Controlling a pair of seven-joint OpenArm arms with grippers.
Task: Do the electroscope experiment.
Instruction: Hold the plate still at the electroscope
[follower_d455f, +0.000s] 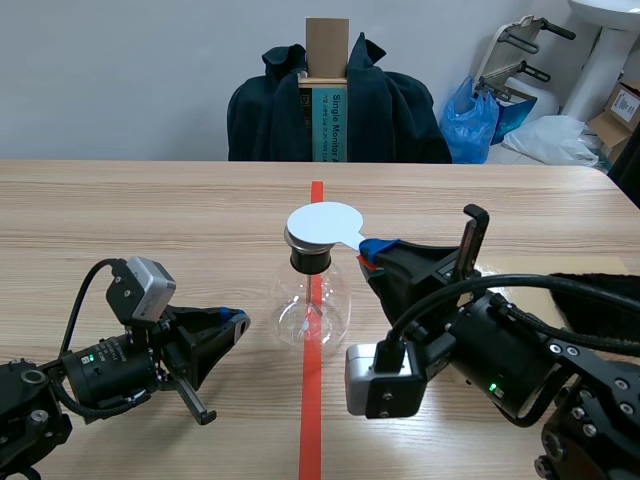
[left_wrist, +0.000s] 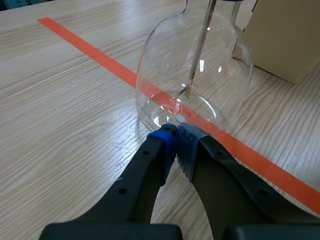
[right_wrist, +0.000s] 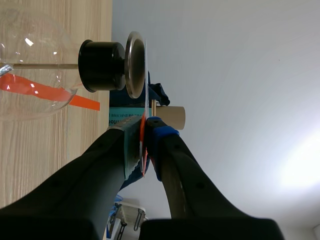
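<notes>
Scene view: clear round glass flask electroscope (follower_d455f: 312, 300) w/ black stopper stands mid-bench on the orange-red tape line (follower_d455f: 311, 420), well short of the light wood bench (follower_d455f: 150, 220) far edge. It's upright, long axis vertical, neck up. A flat round white disc (follower_d455f: 322, 224) lies level over its top, tab pointing to approx 4 o'clock. The right hand (follower_d455f: 368, 250), at the flask's 3 o'clock, pinches that tab. The left hand (follower_d455f: 238, 320) sits low at the flask's 9 o'clock, tips together, holding nothing.

Left wrist view: left hand (left_wrist: 176, 136) w/ pads pressed shut on nothing, the flask's (left_wrist: 165, 65) base wall just off the tips at the hand's 12 o'clock. I can't tell if they touch. A thin metal rod (left_wrist: 200, 45) runs down the flask's axis, and a small foil leaf (left_wrist: 189, 90) hangs at its end. No spread I can make out. Beige box (left_wrist: 285, 40) beyond, approx 2 o'clock.

Right wrist view: right hand (right_wrist: 145, 127) is rolled on its side, fingers narrow, clamped on the white disc (right_wrist: 146, 75) seen edge-on. The disc looks flush against the metal cap plate (right_wrist: 134, 65) above the black stopper (right_wrist: 102, 65).

Progress, my read: disc is brought to the cap, so the charge-transfer step is in hand. Left to do: prob. get the leaf to respond, then take the disc off.
</notes>
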